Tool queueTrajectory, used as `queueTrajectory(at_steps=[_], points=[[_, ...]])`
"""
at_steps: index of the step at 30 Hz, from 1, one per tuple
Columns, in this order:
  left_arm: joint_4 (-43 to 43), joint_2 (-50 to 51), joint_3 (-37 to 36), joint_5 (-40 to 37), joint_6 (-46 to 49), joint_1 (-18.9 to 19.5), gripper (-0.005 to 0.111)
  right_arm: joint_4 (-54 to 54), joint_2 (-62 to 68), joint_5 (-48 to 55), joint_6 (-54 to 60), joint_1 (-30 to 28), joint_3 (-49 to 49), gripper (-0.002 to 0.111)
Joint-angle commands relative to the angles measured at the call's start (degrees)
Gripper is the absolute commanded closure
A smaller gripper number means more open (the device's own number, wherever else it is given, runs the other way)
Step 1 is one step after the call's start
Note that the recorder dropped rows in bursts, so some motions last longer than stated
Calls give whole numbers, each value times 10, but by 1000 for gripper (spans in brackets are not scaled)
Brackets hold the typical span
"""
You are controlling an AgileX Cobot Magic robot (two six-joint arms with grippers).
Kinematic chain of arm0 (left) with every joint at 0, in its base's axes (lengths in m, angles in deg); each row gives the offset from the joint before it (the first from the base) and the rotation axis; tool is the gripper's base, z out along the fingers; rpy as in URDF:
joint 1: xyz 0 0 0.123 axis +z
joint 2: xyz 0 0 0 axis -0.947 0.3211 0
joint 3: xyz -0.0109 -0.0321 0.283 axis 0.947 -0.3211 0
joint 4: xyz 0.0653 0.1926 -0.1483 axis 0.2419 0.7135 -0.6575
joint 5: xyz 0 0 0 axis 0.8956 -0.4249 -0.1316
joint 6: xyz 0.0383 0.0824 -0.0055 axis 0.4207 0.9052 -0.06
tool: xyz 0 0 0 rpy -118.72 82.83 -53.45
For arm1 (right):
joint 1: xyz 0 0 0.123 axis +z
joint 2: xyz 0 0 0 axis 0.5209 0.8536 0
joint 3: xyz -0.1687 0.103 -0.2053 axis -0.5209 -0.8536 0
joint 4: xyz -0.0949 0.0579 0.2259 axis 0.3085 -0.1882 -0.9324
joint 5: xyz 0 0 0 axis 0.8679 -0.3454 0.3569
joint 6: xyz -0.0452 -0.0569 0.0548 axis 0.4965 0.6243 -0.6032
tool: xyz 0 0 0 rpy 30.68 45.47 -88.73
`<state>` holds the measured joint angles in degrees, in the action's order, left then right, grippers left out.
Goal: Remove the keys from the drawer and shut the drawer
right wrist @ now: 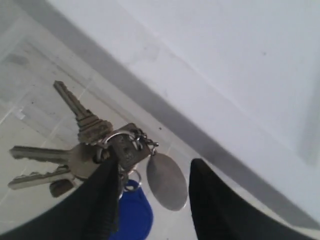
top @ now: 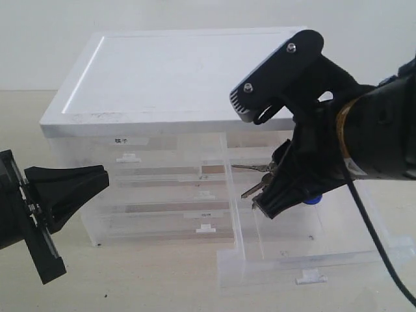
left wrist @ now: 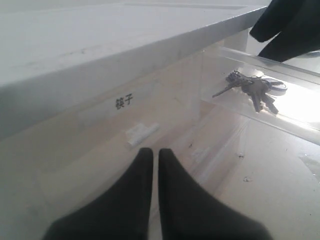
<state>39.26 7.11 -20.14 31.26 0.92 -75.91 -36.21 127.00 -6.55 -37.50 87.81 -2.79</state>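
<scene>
The keys (right wrist: 85, 150) lie on the floor of the clear drawer (top: 311, 263), which stands pulled far out of the cabinet on the right. Their blue fob (right wrist: 132, 215) and silvery tag (right wrist: 167, 181) show in the right wrist view. My right gripper (right wrist: 155, 165) is above the drawer and part open, still on its way to the keys. In the exterior view the right gripper (top: 266, 207) is beside the keys (top: 255, 179). The left wrist view shows the keys (left wrist: 250, 87) resting flat. My left gripper (top: 104, 177) is shut and empty, level with the cabinet front.
The white-topped cabinet (top: 175, 65) fills the back. A closed half-width drawer with a bold dark label (left wrist: 124, 101) and white tab (left wrist: 141, 133) faces my left gripper (left wrist: 155, 151). Full-width drawers (top: 162, 218) sit below. The open drawer juts toward the table's front.
</scene>
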Motion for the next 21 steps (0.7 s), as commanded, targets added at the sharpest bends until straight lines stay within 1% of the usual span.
queueTrajectory(at_steps=[1, 5, 8, 9, 11, 13, 20, 21], points=[[0, 2, 2, 6, -9, -1, 102, -73, 11, -58, 21, -27, -3, 68], [0, 2, 2, 6, -9, -1, 102, -64, 16, -70, 12, -27, -3, 68], [0, 2, 2, 6, -11, -1, 102, -32, 36, -68, -43, -27, -3, 66], [2, 2, 2, 6, -11, -1, 102, -19, 43, -69, -57, -27, -3, 63], [8, 2, 2, 6, -11, -1, 102, -6, 59, -60, -78, -27, -1, 51], [11, 2, 2, 6, -12, -1, 102, -6, 69, -43, -69, -27, 5, 44], [11, 2, 2, 6, -15, -1, 102, -14, 75, -58, -71, -27, 14, 45], [11, 2, 2, 6, -15, -1, 102, -31, 75, -51, -71, -27, 14, 45]])
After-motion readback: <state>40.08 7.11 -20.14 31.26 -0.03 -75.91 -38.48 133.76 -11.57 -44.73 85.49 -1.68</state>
